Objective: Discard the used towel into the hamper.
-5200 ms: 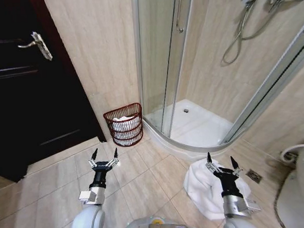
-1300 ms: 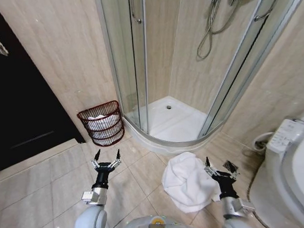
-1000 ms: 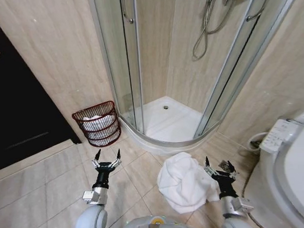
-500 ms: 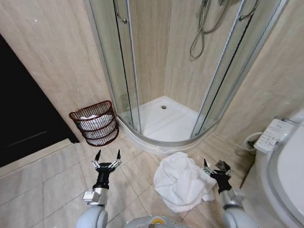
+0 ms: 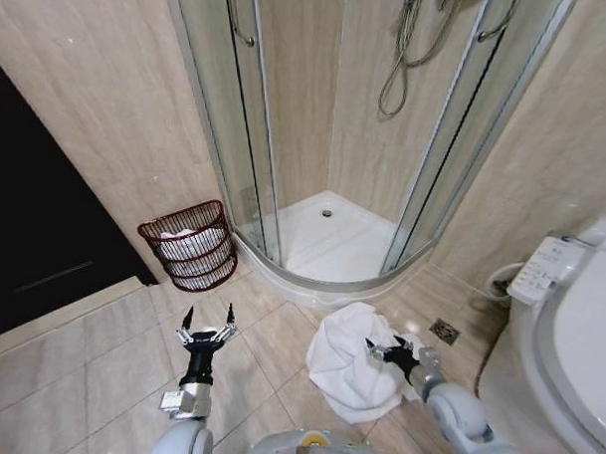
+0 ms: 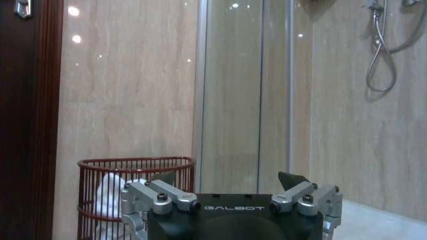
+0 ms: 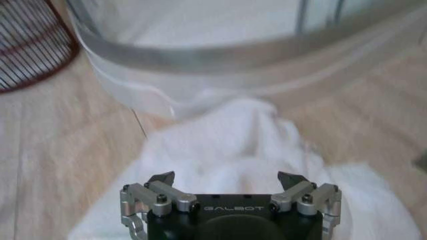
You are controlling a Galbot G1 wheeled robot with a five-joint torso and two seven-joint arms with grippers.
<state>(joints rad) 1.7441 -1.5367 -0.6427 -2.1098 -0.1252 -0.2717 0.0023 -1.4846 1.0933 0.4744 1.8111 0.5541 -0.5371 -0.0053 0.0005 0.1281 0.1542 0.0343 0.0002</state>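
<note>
Right gripper: black-and-silver two-finger gripper (image 5: pixel 388 350), fingers spread apart, nothing between them; it hangs low over the towel's right part and points toward the shower base.
Towel: crumpled white cloth towel (image 5: pixel 345 361) lying on the beige floor tiles (image 5: pixel 79 379), directly beneath and ahead of the right gripper; its far edge lies just beside the curved white shower base (image 5: pixel 329 244).
Left gripper: matching black-and-silver gripper (image 5: pixel 207 330), fingers spread apart and empty, held above bare tiles well to the left of the towel, pointing at the hamper.
Hamper: small round dark reddish-brown wire basket (image 5: pixel 187 246), upright against the beige wall ahead of the left gripper, near the glass shower door (image 5: pixel 219 110); white cloth already inside.
</note>
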